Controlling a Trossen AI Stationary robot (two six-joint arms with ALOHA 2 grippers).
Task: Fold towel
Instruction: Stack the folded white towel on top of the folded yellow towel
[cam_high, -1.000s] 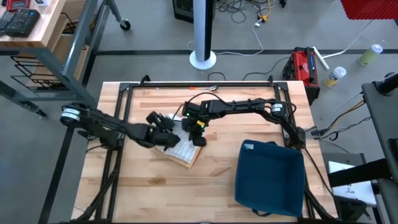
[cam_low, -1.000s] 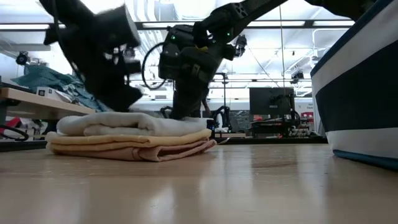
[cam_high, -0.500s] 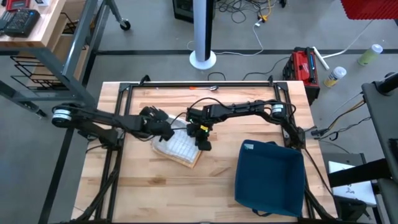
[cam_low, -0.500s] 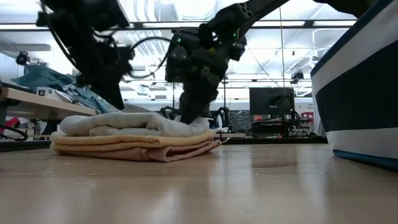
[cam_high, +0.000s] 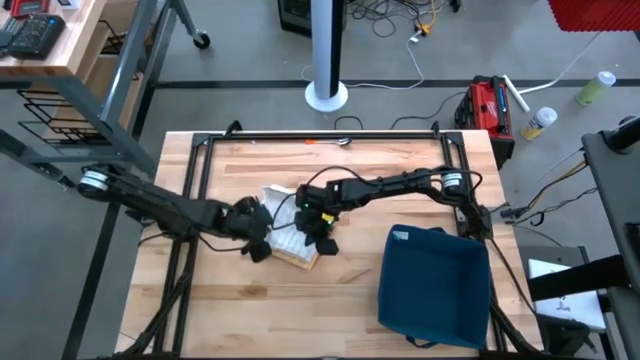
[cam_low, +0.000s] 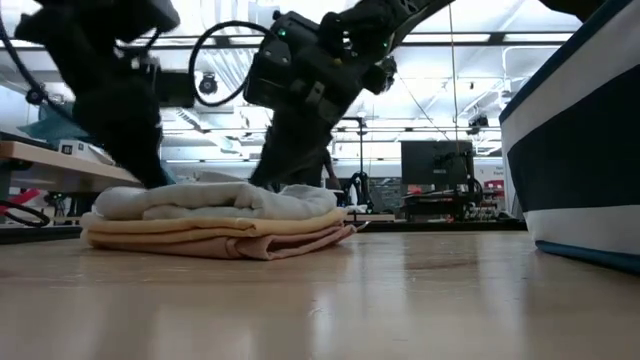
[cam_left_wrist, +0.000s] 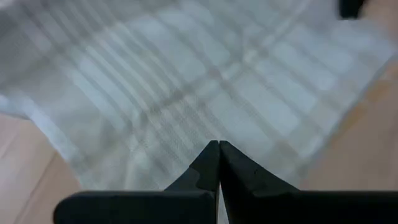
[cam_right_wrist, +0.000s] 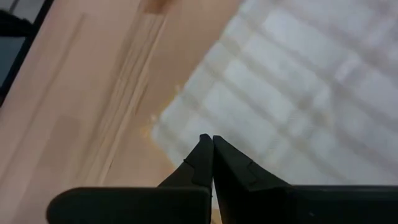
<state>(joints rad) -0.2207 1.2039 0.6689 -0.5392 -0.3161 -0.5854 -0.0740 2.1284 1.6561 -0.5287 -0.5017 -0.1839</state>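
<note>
On the wooden table (cam_high: 330, 305), the largest item is the blue bin (cam_high: 432, 285), standing well apart from the folded towel (cam_high: 287, 243) toward the right arm's side and taking no part in this step. The towel lies near the table's middle as a compact, layered stack: pale checked cloth on top, tan layers beneath, as the low view shows (cam_low: 215, 222).

The left gripper (cam_high: 254, 232) sits at the towel's edge away from the bin, fingertips pressed together with no cloth between them; its wrist view shows checked fabric directly ahead of the closed tips (cam_left_wrist: 219, 163). The right gripper (cam_high: 318, 232) sits at the towel's bin-side edge, its fingers likewise together and empty; its wrist view shows a towel corner and bare wood ahead (cam_right_wrist: 212, 158).

Judgement: folding appears essentially complete, and the step in hand is pressing or tidying the stack with closed fingers. If another fold is required, each gripper must first spread its fingers, then pinch an edge layer cleanly. Otherwise, the next move calls for lifting both arms straight up, clear of the stack, without dragging the top layer.
</note>
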